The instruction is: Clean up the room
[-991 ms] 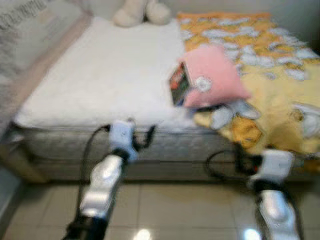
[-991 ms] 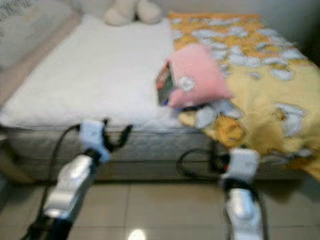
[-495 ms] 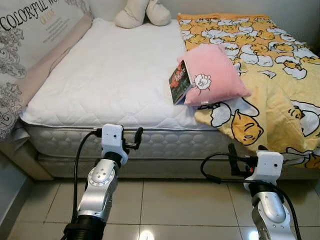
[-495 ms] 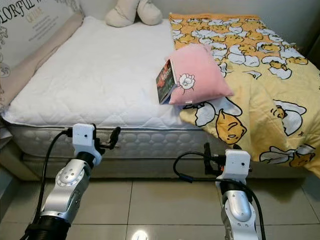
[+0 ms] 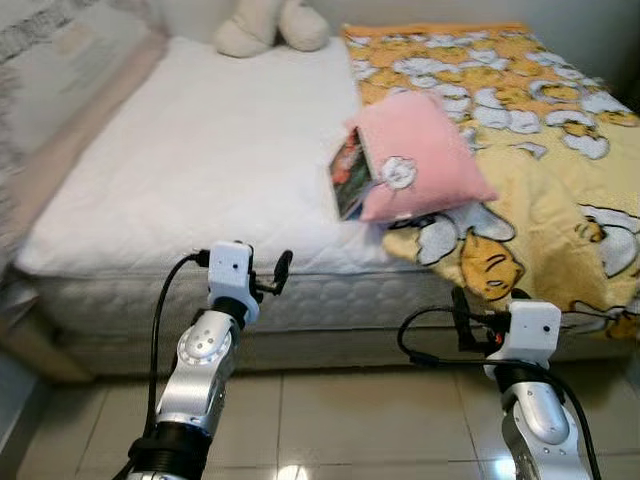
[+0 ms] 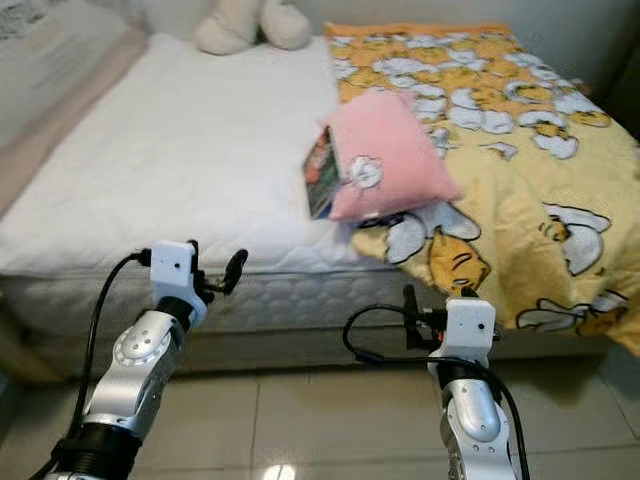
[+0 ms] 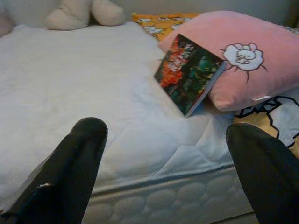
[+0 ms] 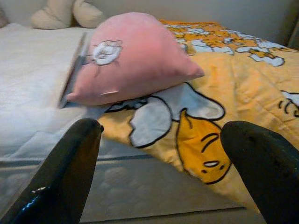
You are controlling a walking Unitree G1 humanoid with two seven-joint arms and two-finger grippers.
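Fingers (image 7: 81, 154) of the left gripper (image 7: 168, 172) stand wide apart with nothing between them, and the right gripper (image 8: 168, 172) likewise has its fingers (image 8: 74, 158) spread and empty; both hover over the tiled floor (image 5: 340, 420), just short of the near edge of the bed (image 5: 200, 170).

Ahead of both pairs of fingers lies the white quilted mattress (image 6: 170, 150), its padded side facing them. Beyond the right fingers, a yellow duck-print blanket (image 5: 540, 180) covers that side of the bed and drapes over the near edge toward the floor. Ahead of the left fingers and off to their outer side, a headboard panel (image 5: 50, 60) runs along the bed, too blurred to read.

A pink pillow (image 5: 420, 155) with a small white cartoon patch rests between the two lines of fingers, farther in on the bed, partly on the blanket and partly on the bare mattress. A cream plush toy (image 5: 270, 25) sits at the far end of the mattress, well beyond the left fingers. A book (image 7: 187, 74) with a colourful red and green cover leans tilted against the pillow's side nearest the left fingers, its lower edge on the mattress, well apart from both grippers.
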